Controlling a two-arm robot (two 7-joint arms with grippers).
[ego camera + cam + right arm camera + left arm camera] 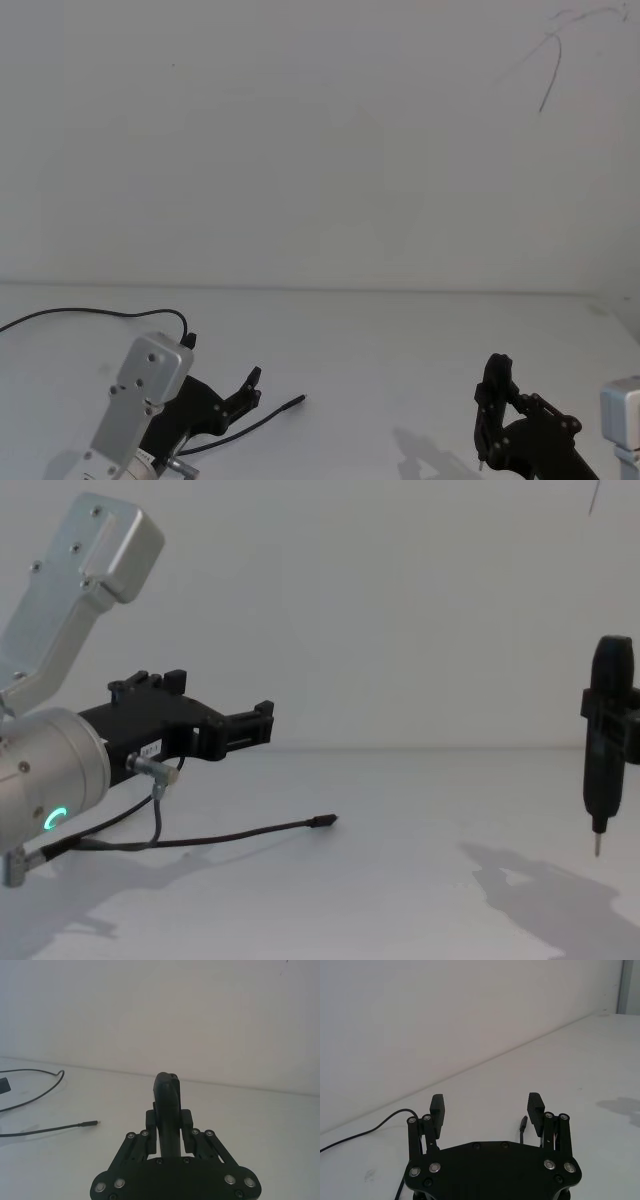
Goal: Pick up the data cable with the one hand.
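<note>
While the left gripper (pixel 486 1110) stands wide open and empty, the data cable (pixel 250 832) lies on the table (pixel 400 340) below the jaws, plug slightly ahead of the fingertips. By my judgement, descent, closing and lifting are all still to do. Well aside, the right gripper (pixel 168 1119) clamps a pen-shaped tool (pixel 604 740).

The white table (pixel 400 330) offers open surface between the two arms, with the wall (pixel 320 140) closing off the far side. On the left, the data cable (pixel 250 832) lies flat on the table, below the left gripper (pixel 262 723), whose fingers stand spread with an open gap. On the right, a pen-shaped tool (pixel 600 780) stands upright, clamped in the right gripper (pixel 169 1119), its tip above the surface.
</note>
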